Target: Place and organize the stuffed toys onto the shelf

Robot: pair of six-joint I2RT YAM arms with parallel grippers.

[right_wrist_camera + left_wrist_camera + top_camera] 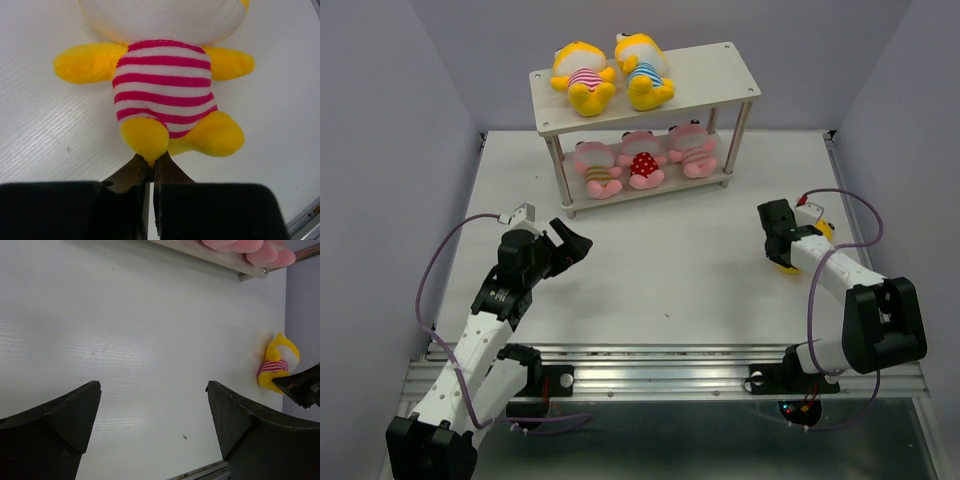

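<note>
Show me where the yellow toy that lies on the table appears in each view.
Top external: the toy is at the right, mostly hidden under the right gripper.
Left wrist: the toy is at the far right edge, small.
Right wrist: the toy fills the upper centre, striped belly up.
Shared landmark: the right gripper, against the toy in every view.

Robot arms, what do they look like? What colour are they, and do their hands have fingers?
The left arm and the right arm are both made of white tubes with chunky black joints. A thin purple cable loops along each one. The left hand and the right hand are black, and each has two wedge-shaped fingers that narrow toward the tips.
</note>
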